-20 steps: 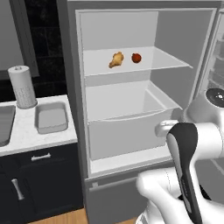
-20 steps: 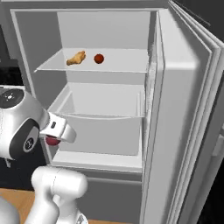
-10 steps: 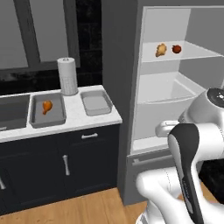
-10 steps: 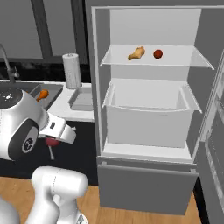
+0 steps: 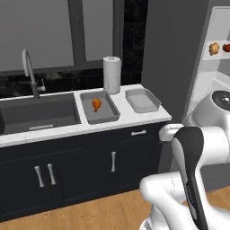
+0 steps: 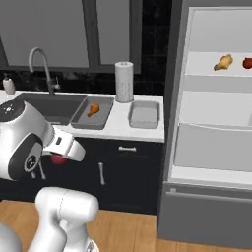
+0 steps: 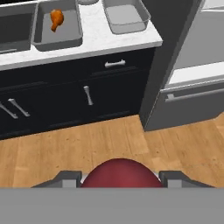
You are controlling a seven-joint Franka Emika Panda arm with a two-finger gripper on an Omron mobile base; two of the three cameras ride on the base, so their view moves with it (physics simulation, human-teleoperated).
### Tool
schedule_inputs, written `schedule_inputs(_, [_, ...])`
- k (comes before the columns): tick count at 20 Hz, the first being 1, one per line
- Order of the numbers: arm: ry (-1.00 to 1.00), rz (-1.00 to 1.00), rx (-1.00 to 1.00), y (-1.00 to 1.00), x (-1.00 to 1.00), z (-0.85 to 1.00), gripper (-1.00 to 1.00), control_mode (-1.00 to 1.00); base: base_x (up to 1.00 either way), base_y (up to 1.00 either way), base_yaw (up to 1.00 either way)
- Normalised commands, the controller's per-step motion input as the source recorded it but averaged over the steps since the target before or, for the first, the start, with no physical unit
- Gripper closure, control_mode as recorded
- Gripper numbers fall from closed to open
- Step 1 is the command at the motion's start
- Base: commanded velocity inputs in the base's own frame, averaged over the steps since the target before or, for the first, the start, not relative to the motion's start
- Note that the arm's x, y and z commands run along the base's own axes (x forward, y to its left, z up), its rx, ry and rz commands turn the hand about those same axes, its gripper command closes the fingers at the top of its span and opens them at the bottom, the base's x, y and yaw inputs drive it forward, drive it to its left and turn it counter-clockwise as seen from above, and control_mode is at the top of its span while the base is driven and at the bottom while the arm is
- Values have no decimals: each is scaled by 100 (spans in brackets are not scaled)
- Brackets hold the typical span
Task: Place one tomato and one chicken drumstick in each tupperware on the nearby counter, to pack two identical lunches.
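My gripper [image 7: 120,176] is shut on a red tomato [image 7: 120,173], held low over the wooden floor in front of the counter [image 7: 109,41]. The right base view shows the tomato [image 6: 59,159] under the hand. Two grey tupperware trays sit on the counter [image 5: 134,117]. The left tupperware [image 5: 106,113] holds a chicken drumstick [image 5: 96,104]. The right tupperware [image 5: 143,100] is empty. Another drumstick [image 6: 223,62] and another tomato [image 6: 247,62] lie on a shelf of the fridge.
A dark sink [image 5: 40,114] with a faucet [image 5: 29,72] lies left of the trays. A paper-towel roll [image 5: 112,74] stands behind them. The open fridge [image 6: 216,123] is to the right. Navy cabinets [image 7: 87,94] with silver handles face me.
The base has swung left, so the views have shifted from the fridge to the counter and sink. The gripper still holds the tomato.
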Motion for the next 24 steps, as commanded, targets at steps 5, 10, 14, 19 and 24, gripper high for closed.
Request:
schedule_inputs(5, [0,0,0,0,0,0,100,100,65,91,-1])
schedule_inputs(10, [0,0,0,0,0,0,100,100,81,49,0])
schedule_inputs(14, [0,0,0,0,0,0,100,100,68,22,0])
schedule_inputs(19, [0,0,0,0,0,0,100,100,55,0,0])
schedule_inputs(24, [0,0,0,0,0,0,100,100,38,0,-1])
